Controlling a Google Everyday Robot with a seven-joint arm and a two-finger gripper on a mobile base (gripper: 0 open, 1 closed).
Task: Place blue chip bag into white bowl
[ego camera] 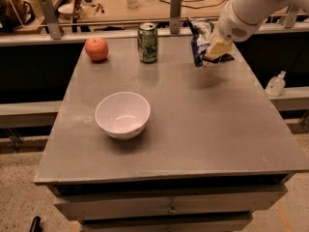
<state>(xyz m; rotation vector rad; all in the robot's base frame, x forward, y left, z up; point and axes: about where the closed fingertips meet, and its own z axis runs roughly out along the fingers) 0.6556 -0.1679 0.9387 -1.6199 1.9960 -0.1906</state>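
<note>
The blue chip bag is a crumpled dark blue foil bag with white patches, held in the air above the table's far right part. My gripper is shut on the bag's right side, at the end of the white arm that comes in from the upper right. The bag's shadow lies on the table below it. The white bowl stands empty on the left half of the table, well to the left of the gripper and nearer the front.
A red apple sits at the table's far left and a green soda can stands at the far middle. The grey table ends at a railing behind. A small clear bottle stands off the right edge.
</note>
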